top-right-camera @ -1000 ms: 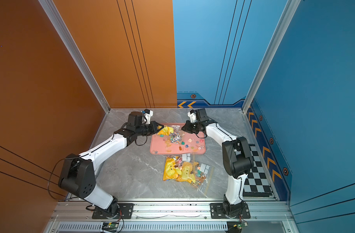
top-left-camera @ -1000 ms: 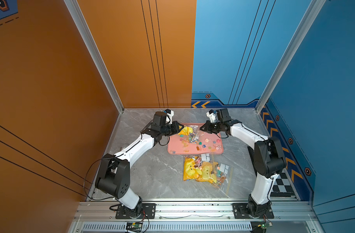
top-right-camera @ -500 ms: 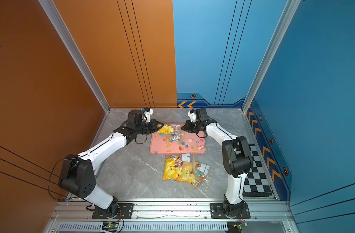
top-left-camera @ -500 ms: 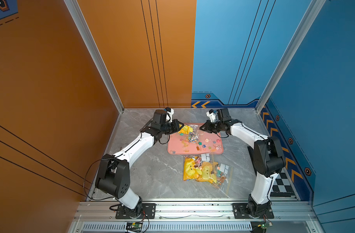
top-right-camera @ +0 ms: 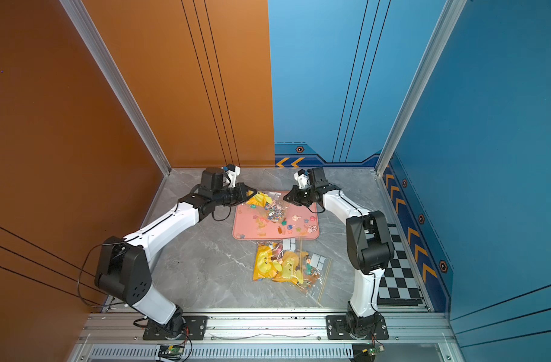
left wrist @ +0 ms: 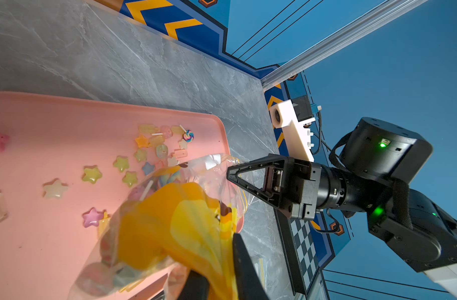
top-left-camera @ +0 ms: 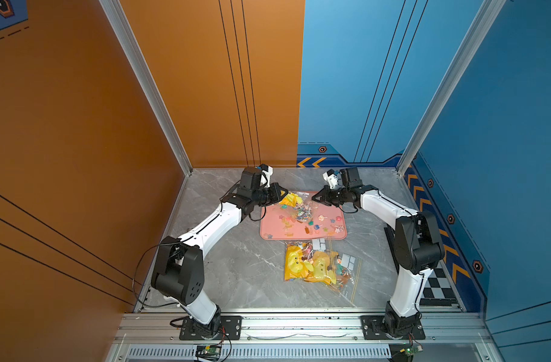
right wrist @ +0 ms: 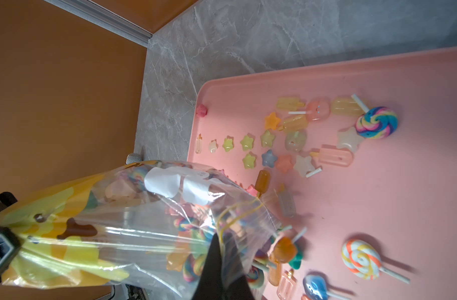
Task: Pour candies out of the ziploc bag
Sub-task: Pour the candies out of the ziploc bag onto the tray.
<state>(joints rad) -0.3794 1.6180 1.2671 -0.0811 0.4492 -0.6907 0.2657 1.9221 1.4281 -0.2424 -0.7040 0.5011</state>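
Gripping the bunched yellow-printed bottom end of the clear, soft plastic ziploc bag (top-left-camera: 294, 203) with the left claw (top-left-camera: 282, 196), clamped closed on the film. Pinched a thin fold at the bag's unsealed mouth with the right claw (top-left-camera: 315, 198), closed all the way, only film between the jaws. Held the bag slung between the two, apparently clear of the grey marble-patterned table (top-left-camera: 236, 269), above the far part of the flat pink plastic tray (top-left-camera: 266, 224), mouth drooping toward the tray floor. Saw many tiny multicoloured candies (right wrist: 295, 140) already scattered on the tray: translucent stars, ice-lolly shapes, swirl lollipops on thin white sticks. Spotted a clump more inside the bag, crowded near the mouth.

Judged the load light and the film limp and slick, with no stiffness to steer by and a habit of folding over and trapping pieces. Judged the best hold to be the bottom seam or its corners, raised above the mouth, plus a light pinch on one lip to spread the opening. Reckoned the sticks likely to snag crosswise at the zip, and the small hard pieces likely to bounce past the low rim.

Noted two more bags (top-left-camera: 315, 266), fuller and of the same kind, lying flat on the table just beside the tray's near edge.
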